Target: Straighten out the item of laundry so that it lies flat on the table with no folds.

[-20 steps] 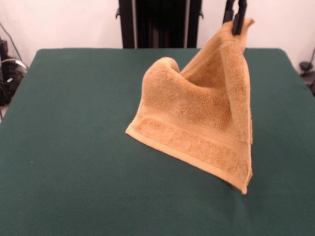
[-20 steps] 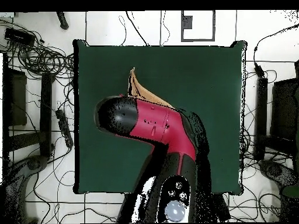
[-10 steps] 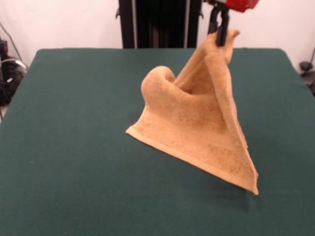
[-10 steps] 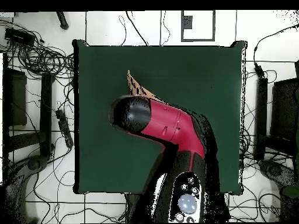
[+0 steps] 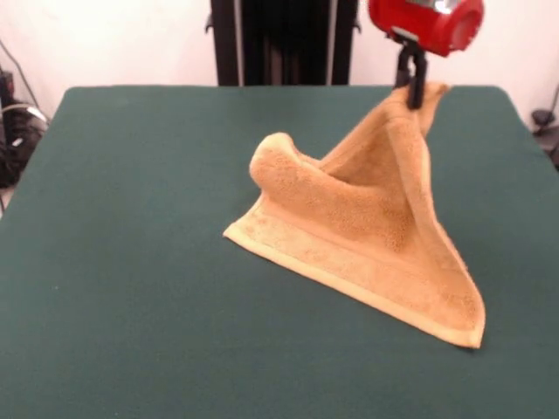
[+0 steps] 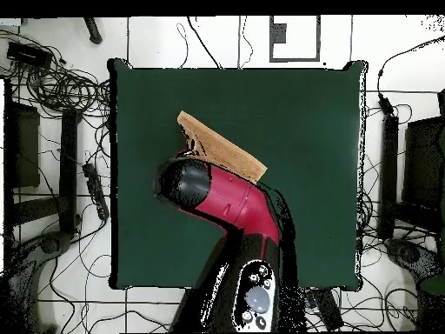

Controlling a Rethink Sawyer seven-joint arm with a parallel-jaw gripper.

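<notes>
The orange-tan washcloth (image 5: pixel 367 227) is held up by one corner at the right of the front view, and its lower banded edge lies on the green table (image 5: pixel 131 262). A fold bulges up at its left side. My gripper (image 5: pixel 417 87) is shut on that raised corner, just below the red wrist. In the overhead view only a strip of the washcloth (image 6: pixel 222 148) shows beyond the red arm, which hides the gripper.
The red and black arm (image 6: pixel 230 204) reaches over the table's middle in the overhead view. Cables and dark stands (image 6: pixel 52 156) lie on the floor around the table's sides.
The gripper has come lower with the corner. The cloth's front right corner has slid outward, and more of the banded edge rests on the table.
</notes>
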